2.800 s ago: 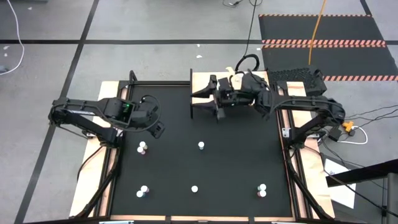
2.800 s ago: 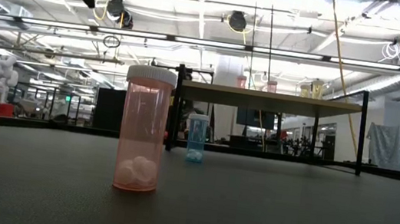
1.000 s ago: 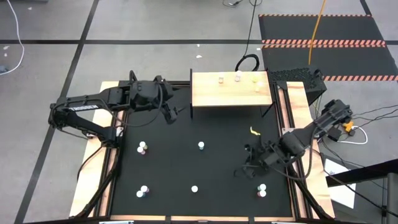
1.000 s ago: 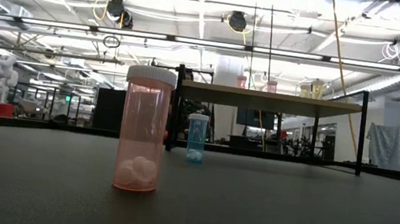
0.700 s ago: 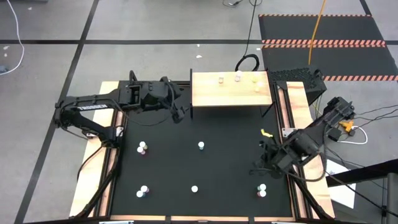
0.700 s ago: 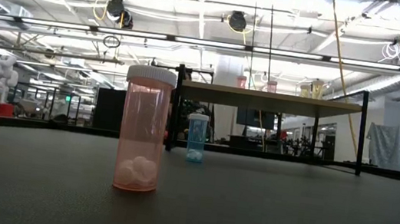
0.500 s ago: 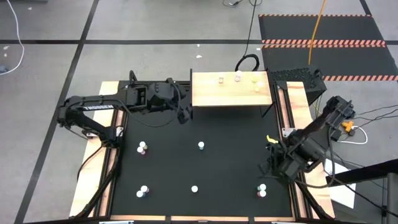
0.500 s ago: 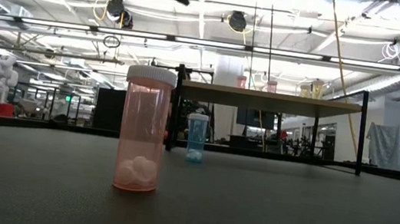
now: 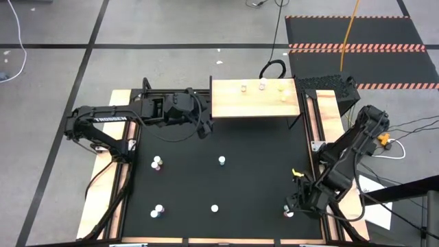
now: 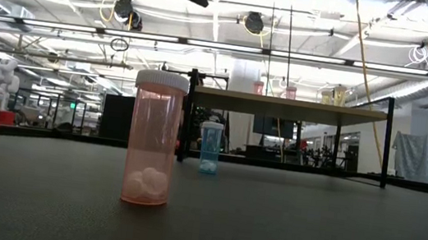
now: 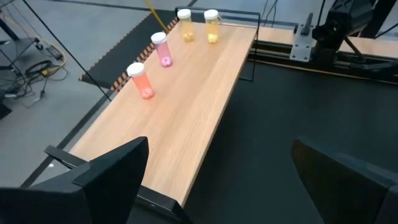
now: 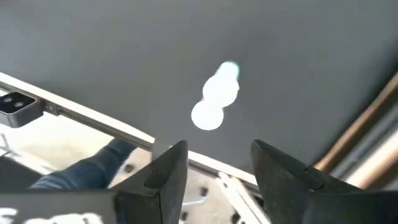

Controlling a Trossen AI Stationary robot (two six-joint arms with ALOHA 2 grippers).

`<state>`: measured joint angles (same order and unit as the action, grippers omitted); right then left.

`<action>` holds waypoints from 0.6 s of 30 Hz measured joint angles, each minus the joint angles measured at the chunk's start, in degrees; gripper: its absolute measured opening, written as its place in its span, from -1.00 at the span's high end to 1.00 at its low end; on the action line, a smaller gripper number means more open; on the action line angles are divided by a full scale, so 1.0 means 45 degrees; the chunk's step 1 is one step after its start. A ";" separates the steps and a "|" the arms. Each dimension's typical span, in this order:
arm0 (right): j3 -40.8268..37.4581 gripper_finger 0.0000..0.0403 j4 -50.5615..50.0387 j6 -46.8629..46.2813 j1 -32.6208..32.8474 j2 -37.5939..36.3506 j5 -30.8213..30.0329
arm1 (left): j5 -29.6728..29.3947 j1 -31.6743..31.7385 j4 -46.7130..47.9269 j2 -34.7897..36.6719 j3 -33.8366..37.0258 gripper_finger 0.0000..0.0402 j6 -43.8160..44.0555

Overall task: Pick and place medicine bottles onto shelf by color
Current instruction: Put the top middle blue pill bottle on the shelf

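Here the right gripper (image 9: 293, 204), jaws parted and empty, is held above a white-capped bottle (image 12: 216, 99) at lower right; the left gripper (image 9: 204, 129), wide open, is poised beside the shelf (image 9: 254, 103).

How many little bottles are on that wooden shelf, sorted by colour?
Orange bottle: 1
Pink bottle: 1
Yellow bottles: 2
Total on the shelf: 4
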<state>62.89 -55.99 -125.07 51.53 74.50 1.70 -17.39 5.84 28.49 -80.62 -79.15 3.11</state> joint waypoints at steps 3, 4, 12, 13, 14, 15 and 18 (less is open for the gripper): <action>-0.0797 0.15 0.1391 -0.0337 -0.0006 0.0037 -0.0008 | -0.0005 -0.0119 0.0147 0.0059 0.0000 -0.95 0.0000; -0.0995 0.15 0.1652 -0.0449 -0.0011 0.0078 -0.0012 | -0.0005 -0.0172 0.0428 0.0212 0.0005 -0.95 0.0071; -0.1155 0.18 0.1545 -0.0801 -0.0119 0.0572 0.0558 | -0.0580 -0.0639 0.1996 0.1733 0.0005 -0.95 0.0325; -0.1151 0.18 0.1530 -0.0793 -0.0257 0.0645 0.0890 | -0.0753 -0.0644 0.2263 0.1889 0.0010 -0.95 0.0330; -0.1150 0.18 0.1538 -0.0748 -0.0396 0.0739 0.1236 | -0.0874 -0.0644 0.2247 0.2012 0.0005 -0.95 0.0339; -0.1150 0.18 0.1544 -0.0662 -0.0488 0.0827 0.1402 | -0.0921 -0.0640 0.2314 0.2210 -0.0005 -0.95 0.0390; -0.1150 0.18 0.1589 -0.0535 -0.0913 0.0923 0.1547 | -0.0944 -0.0639 0.2894 0.2621 0.0005 -0.95 0.0650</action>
<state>57.71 -48.84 -127.47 47.43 78.65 8.67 -21.64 2.96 41.51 -68.82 -79.13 6.04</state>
